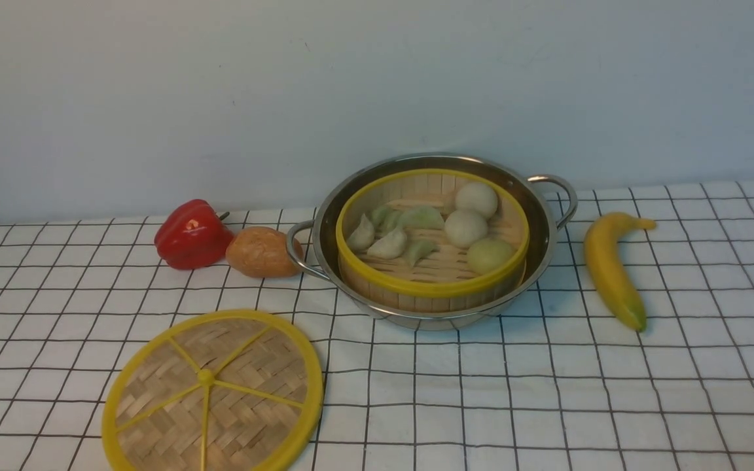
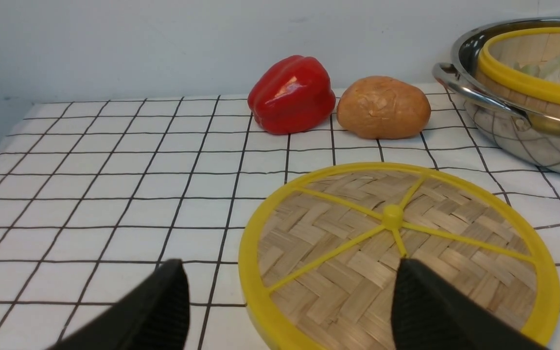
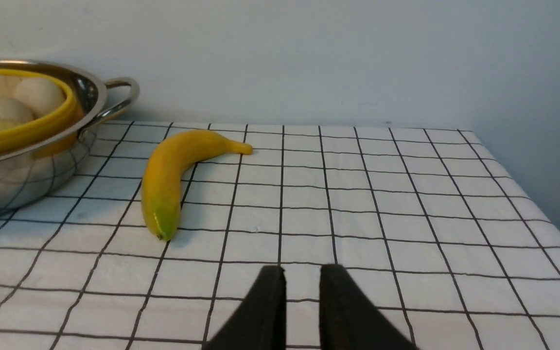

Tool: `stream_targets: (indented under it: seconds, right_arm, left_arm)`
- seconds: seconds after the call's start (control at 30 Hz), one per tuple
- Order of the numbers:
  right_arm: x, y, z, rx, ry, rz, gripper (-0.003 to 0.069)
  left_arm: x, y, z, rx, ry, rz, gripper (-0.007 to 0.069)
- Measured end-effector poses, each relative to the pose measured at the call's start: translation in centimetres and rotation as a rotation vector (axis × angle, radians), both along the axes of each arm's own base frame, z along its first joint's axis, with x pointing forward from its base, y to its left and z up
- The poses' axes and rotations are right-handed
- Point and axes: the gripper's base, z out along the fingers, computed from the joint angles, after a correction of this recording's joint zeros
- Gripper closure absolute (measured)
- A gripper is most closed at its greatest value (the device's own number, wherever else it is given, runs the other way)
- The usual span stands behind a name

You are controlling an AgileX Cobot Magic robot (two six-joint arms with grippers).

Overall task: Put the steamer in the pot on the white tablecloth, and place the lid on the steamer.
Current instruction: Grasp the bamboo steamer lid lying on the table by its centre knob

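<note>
The steamer (image 1: pixel 430 288), a bamboo basket with a yellow rim, sits inside the shiny steel pot (image 1: pixel 542 219) on the white tablecloth (image 1: pixel 547 392). It holds white buns and pale green dumplings. The lid (image 1: pixel 246 373), a flat woven disc with yellow spokes, lies on the cloth at the front left. In the left wrist view my left gripper (image 2: pixel 289 265) is open. One of its fingers (image 2: pixel 430 311) is over the lid (image 2: pixel 358 253), the other over bare cloth. In the right wrist view my right gripper (image 3: pixel 302 270) stands narrowly open over bare cloth, holding nothing. Neither gripper shows in the front view.
A red pepper (image 1: pixel 192 234) and a brown potato (image 1: pixel 260 252) lie just left of the pot's left handle (image 1: pixel 298 252). A banana (image 1: pixel 609 268) lies right of the pot. The cloth's right edge (image 3: pixel 542 214) lies well past the banana.
</note>
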Motion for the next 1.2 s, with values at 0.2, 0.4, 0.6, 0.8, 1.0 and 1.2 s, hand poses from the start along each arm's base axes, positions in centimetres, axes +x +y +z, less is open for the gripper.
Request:
stream_targets:
  seconds: [0.2,0.4,0.6,0.8,1.0,1.2]
  right_arm:
    - [0.0,0.1,-0.1,-0.032,0.011,0.016,0.0502]
    - [0.0,0.1,-0.1,-0.021,0.01,0.016,0.0485]
    - [0.0,0.1,-0.1,-0.021,0.01,0.016,0.0461]
    - [0.0,0.1,-0.1,-0.022,0.009,0.016,0.0442]
    - [0.0,0.1,-0.1,-0.022,0.009,0.016,0.0424]
    - [0.0,0.1,-0.1,-0.022,0.009,0.016,0.042]
  left_arm:
    - [0.0,0.0,0.0,0.0,0.0,0.0,0.0109]
    - [0.0,0.0,0.0,0.0,0.0,0.0,0.0109]
    - [0.0,0.0,0.0,0.0,0.0,0.0,0.0109]
    - [0.0,0.0,0.0,0.01,-0.005,-0.002,0.0109]
    - [0.3,-0.1,2.0,-0.132,-0.23,0.005,0.0109]
    - [0.2,0.1,3.6,-0.397,-0.407,0.038,0.0109]
